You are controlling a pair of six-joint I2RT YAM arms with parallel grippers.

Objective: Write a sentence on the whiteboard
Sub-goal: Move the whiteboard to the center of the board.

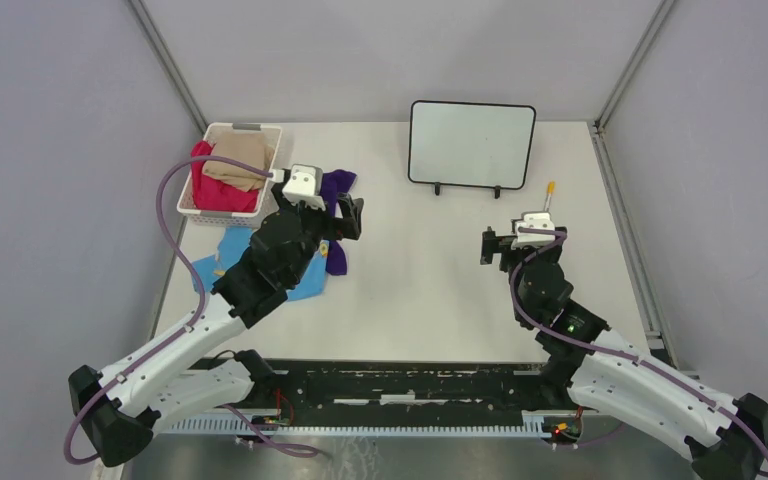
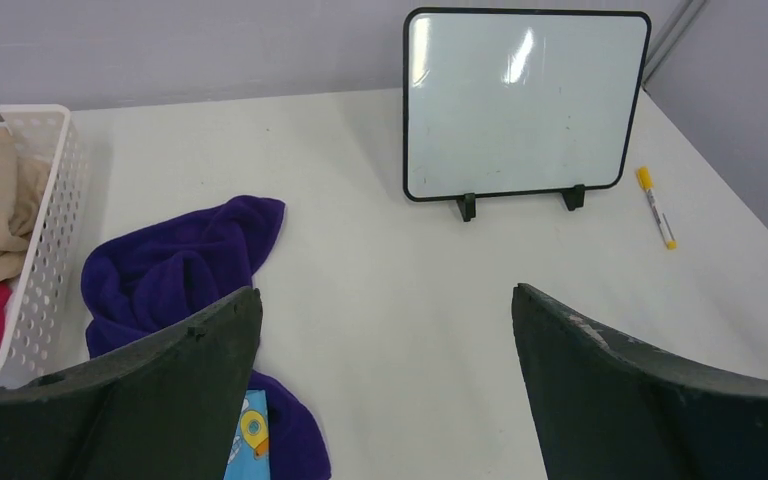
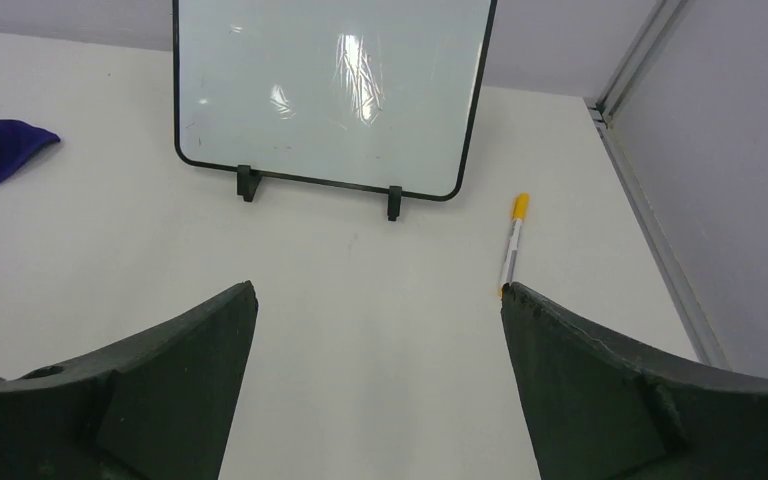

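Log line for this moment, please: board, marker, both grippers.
whiteboard upright, blank | marker lying beside it, untouched | left gripper open, empty | right gripper open, empty

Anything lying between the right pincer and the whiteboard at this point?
No. In the right wrist view the table between the right pincer and the whiteboard is bare; the yellow-capped marker lies off to the right.

One high view, two low wrist views.
The top camera looks down from above and behind on the whole table (image 1: 410, 290); both wrist cameras hang low, facing the far side, and share the whiteboard (image 2: 526, 105) and marker (image 3: 515, 245).
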